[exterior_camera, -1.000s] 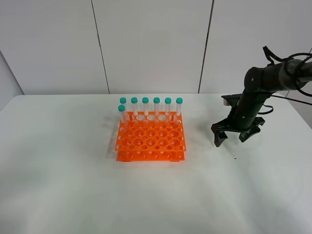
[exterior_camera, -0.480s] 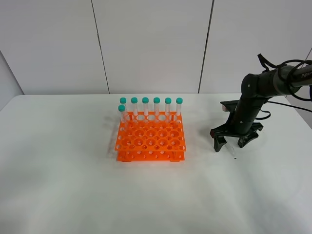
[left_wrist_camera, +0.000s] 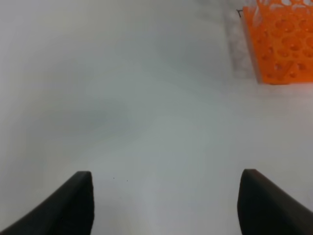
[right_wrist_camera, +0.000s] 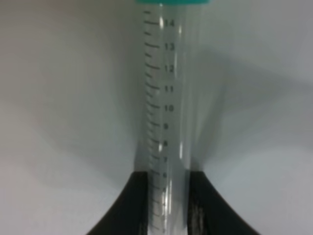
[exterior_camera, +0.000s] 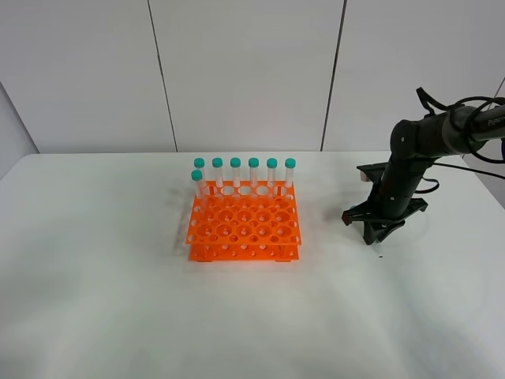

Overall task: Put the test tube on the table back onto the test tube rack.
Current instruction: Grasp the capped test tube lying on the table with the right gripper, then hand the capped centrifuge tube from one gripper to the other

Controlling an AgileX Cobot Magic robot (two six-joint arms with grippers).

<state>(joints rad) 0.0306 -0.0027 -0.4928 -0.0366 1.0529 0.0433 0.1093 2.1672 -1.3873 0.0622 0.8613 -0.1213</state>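
Right of the test tube rack (exterior_camera: 245,229), the right arm (exterior_camera: 417,146) bends down, right gripper (exterior_camera: 379,235) pinching the test tube (right_wrist_camera: 166,98); left gripper (left_wrist_camera: 166,205) spread wide.

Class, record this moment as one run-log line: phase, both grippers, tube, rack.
phase: grasp | right gripper: shut on test tube | left gripper: open, over table | test tube rack: seven tubes standing

We see a matt white desk (exterior_camera: 118,316), a smooth, slightly shiny orange plastic test tube rack (exterior_camera: 245,227), and a clear, glossy plastic test tube (right_wrist_camera: 168,98) catching light.
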